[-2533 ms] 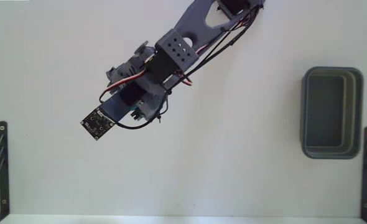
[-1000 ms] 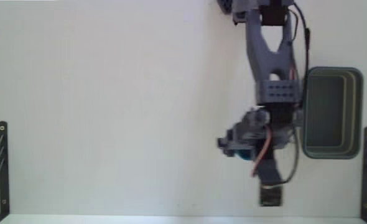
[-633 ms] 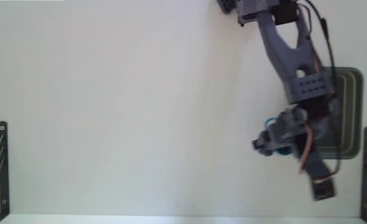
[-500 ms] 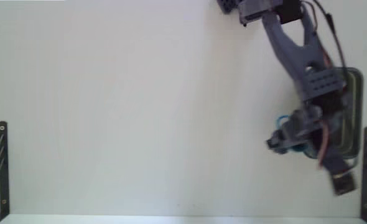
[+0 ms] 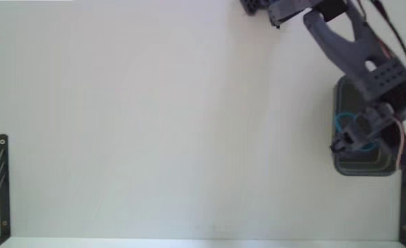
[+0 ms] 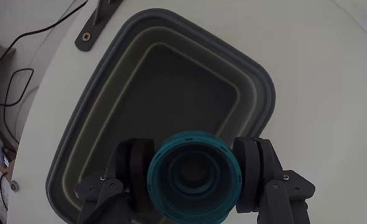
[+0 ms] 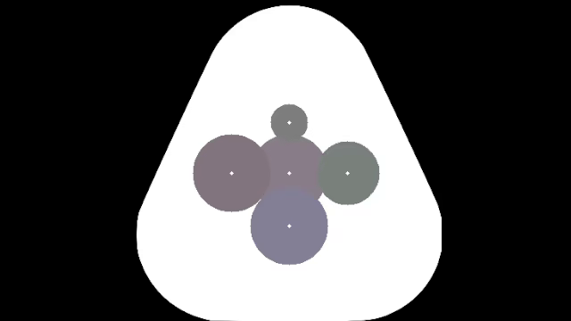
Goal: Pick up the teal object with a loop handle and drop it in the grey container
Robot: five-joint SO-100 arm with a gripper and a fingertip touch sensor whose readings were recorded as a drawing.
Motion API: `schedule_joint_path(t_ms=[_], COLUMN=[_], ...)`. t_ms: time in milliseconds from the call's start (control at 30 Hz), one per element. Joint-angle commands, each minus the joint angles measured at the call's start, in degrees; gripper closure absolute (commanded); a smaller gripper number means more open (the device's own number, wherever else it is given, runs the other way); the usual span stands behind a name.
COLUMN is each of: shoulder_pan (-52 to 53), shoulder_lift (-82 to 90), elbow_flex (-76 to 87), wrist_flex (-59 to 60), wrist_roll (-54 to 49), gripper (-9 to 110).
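A bracket (image 6: 95, 28) and cables (image 6: 12, 81) sit beyond the grey bin (image 6: 258, 93). The gripper (image 6: 195, 180) hangs over the bin's near edge, clamped on the teal cup (image 6: 195, 152), nothing blocking below.

surface: white table (image 5: 155, 124) | on it: grey container (image 6: 96, 106), right edge in fixed view

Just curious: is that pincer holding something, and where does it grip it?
Yes: the small round teal cup, clamped by its outer sides between the pincer fingers.
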Motion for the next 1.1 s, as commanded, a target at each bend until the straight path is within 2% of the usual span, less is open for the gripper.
schedule_joint_path(t_ms=[0, 600, 633, 1067], shoulder_pan=[-2.43, -3.03, -3.03, -3.03], shoulder_lift=[7.37, 7.41, 7.41, 7.41], elbow_flex=[-2.39, -2.39, -2.39, -2.39], wrist_flex=[0.97, 1.02, 1.02, 1.02], wrist_roll=[0.18, 0.18, 0.18, 0.18], gripper=[35, 35, -9, -9])
